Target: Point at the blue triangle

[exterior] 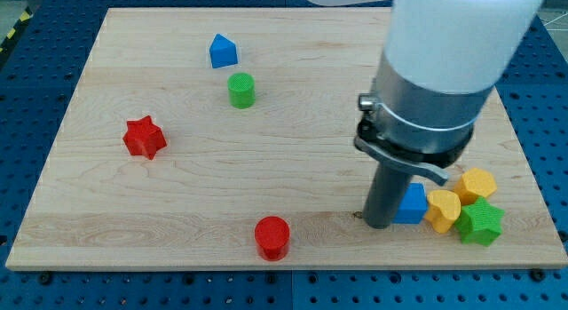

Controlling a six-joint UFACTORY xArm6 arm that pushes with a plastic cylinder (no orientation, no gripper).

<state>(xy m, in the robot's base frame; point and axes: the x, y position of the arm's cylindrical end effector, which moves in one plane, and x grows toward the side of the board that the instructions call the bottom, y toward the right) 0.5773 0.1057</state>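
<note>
The blue triangle [223, 51] lies near the view's top left of the wooden board [293, 141]. My tip [377, 225] rests on the board at the view's lower right, far from the blue triangle. It is touching or almost touching the left side of a blue block [413, 203], whose shape is partly hidden by the rod. The wide grey and white arm body above it hides part of the board at the view's upper right.
A green cylinder [240, 90] stands just below the blue triangle. A red star [145, 137] lies at the left and a red cylinder [272, 237] near the bottom edge. A yellow heart [443, 209], a yellow hexagon [477, 184] and a green star [480, 222] cluster right of the blue block.
</note>
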